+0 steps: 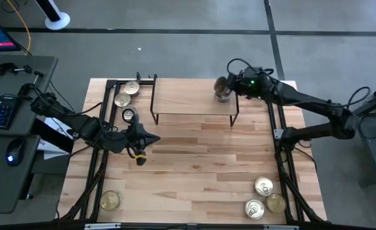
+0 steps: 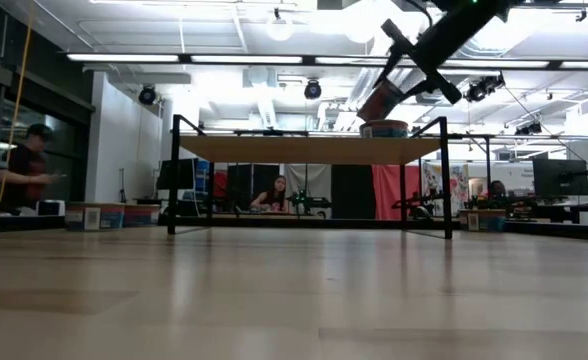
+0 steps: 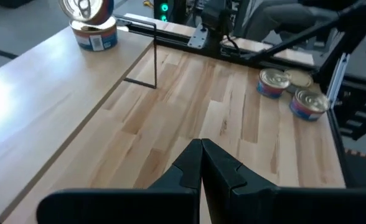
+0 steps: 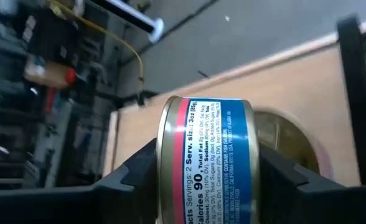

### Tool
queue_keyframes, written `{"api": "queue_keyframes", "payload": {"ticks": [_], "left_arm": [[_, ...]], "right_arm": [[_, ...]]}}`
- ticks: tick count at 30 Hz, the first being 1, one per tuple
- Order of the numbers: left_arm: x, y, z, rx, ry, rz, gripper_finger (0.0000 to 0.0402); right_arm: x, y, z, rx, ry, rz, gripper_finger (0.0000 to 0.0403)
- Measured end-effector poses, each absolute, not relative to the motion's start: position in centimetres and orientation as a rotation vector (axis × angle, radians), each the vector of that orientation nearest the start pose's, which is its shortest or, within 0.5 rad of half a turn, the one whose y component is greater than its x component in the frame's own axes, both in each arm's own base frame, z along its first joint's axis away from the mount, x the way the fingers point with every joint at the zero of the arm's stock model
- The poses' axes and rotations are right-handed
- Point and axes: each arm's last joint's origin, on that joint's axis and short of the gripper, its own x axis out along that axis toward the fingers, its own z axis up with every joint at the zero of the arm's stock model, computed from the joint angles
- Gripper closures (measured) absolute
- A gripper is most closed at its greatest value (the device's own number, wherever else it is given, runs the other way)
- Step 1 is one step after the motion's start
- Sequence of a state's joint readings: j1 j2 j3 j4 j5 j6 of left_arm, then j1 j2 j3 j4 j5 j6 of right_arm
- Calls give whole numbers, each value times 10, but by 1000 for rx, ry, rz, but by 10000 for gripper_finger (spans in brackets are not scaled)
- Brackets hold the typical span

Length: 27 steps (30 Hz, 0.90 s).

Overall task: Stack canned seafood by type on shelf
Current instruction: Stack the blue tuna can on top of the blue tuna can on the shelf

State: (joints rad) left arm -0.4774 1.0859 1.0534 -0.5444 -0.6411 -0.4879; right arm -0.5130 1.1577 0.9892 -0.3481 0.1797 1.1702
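Observation:
My right gripper [image 4: 211,186] is over the right end of the shelf [image 1: 194,101], shut on a blue-and-red labelled tin [image 4: 211,162]. That tin hangs just above a gold-lidded tin [image 4: 289,146] standing on the shelf board [image 2: 304,150]. In the low view the held tin [image 2: 379,100] is tilted over the standing tin [image 2: 384,128]. My left gripper [image 3: 201,155] is shut and holds nothing. It hovers over the table's left-middle [image 1: 146,137]. Three tins [image 1: 127,100] stand left of the shelf, three more [image 1: 265,198] at the near right corner, and one [image 1: 110,200] at the near left. My right gripper pinches the tin between its two fingers, one finger [image 4: 139,171] on the lid face and the other [image 4: 279,177] on the bottom face. The printed side wall [image 4: 214,155] faces the wrist camera. It is held on edge, tilted and lifted clear above the tin on the shelf.
A small yellowish band is on my left gripper. Black rails run along the left [image 1: 105,128] and right [image 1: 281,147] sides of the table. Bare wood [image 1: 207,166] lies between the shelf and the near tins. People sit in the room behind.

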Motion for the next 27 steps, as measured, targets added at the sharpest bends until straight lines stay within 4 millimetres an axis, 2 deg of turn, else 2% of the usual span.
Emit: {"api": "queue_keyframes", "payload": {"ticks": [4,8,10,15,27], "left_arm": [[205,-86,342,-195,405,273,402],[206,-86,344,-203,377,289,402],[206,-86,345,-209,364,291,402],[207,-86,346,-214,357,292,402],[206,-86,346,-213,358,292,401]], "right_arm": [[206,-129,312,1213,13,-870,231],[206,-129,304,1267,36,-806,230],[206,-128,303,1279,45,-794,216],[206,-128,301,1308,39,-811,174],[204,-130,299,1353,18,-857,164]]}}
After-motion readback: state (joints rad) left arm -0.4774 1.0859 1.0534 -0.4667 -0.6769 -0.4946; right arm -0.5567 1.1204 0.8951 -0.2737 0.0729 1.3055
